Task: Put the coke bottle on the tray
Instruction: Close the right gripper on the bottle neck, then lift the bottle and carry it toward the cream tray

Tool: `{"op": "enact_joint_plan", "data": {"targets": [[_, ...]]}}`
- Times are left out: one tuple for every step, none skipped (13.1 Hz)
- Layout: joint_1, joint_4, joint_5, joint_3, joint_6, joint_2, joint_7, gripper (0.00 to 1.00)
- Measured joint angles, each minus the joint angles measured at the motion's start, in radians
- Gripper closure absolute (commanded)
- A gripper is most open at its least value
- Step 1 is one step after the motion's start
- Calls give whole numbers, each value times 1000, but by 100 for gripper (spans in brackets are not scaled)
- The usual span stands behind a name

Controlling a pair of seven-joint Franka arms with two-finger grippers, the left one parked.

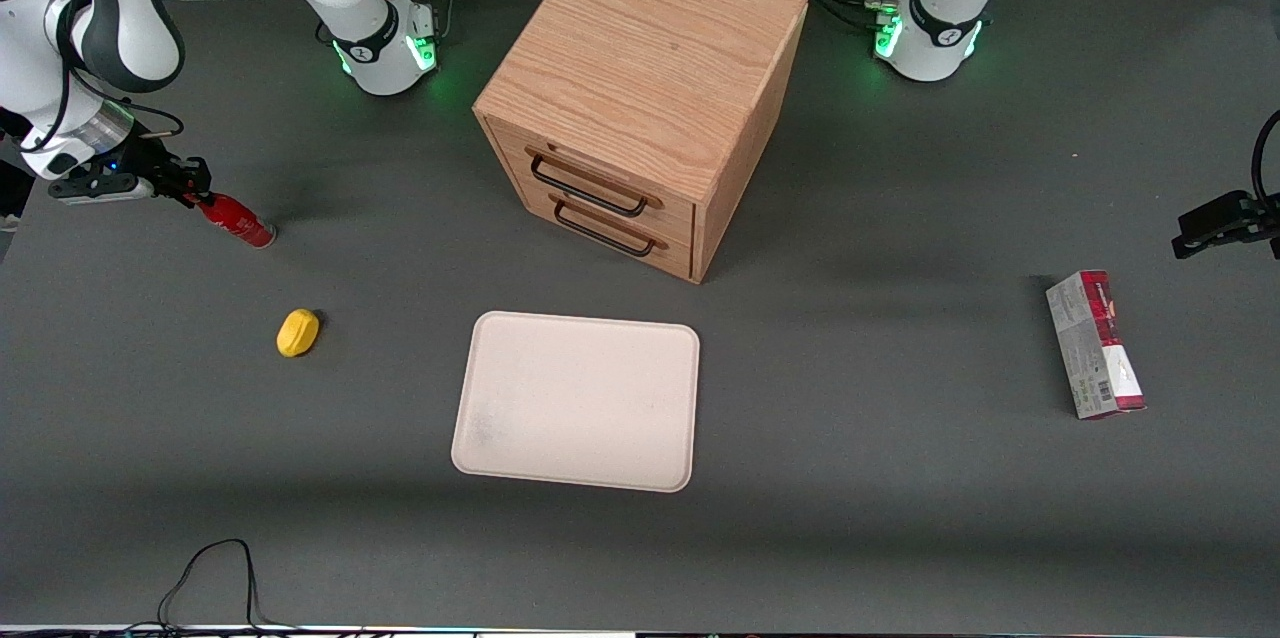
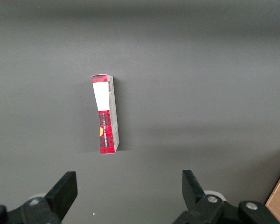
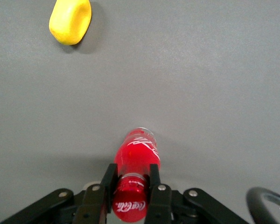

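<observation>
The coke bottle (image 1: 237, 221) is small, slim and all red, upright with its base on the grey table toward the working arm's end. My gripper (image 1: 196, 191) is shut on the coke bottle's neck just below the red cap. In the right wrist view the black fingers (image 3: 108, 183) press both sides of the coke bottle (image 3: 137, 154), and my gripper (image 3: 130, 178) sits over its capped end. The cream tray (image 1: 577, 401) lies flat at the table's middle, nearer the front camera than the wooden cabinet, well apart from the bottle.
A yellow lemon-like object (image 1: 297, 332) (image 3: 70, 21) lies between the bottle and the tray, nearer the front camera. The two-drawer wooden cabinet (image 1: 640, 98) stands mid-table. A red-and-grey carton (image 1: 1095, 344) (image 2: 105, 114) lies toward the parked arm's end.
</observation>
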Motion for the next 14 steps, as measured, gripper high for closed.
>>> {"op": "enact_joint_plan", "data": {"targets": [[0, 2, 0, 5, -6, 0, 0, 100], [0, 8, 0, 16, -24, 0, 0, 100], [1, 26, 0, 31, -59, -1, 5, 100], [0, 51, 0, 50, -97, -3, 21, 100], [1, 89, 0, 86, -148, -8, 63, 100], [1, 133, 0, 133, -205, -12, 114, 100], [2, 189, 0, 180, -266, -14, 165, 100], [3, 251, 0, 219, -329, -13, 199, 100], [4, 326, 0, 245, -406, -6, 218, 100], [5, 411, 0, 258, -496, 9, 226, 100], [5, 502, 0, 267, -584, 32, 228, 100], [5, 594, 0, 274, -654, 63, 235, 100], [5, 679, 2, 280, -706, 97, 247, 100], [5, 759, 4, 287, -742, 135, 251, 100]]}}
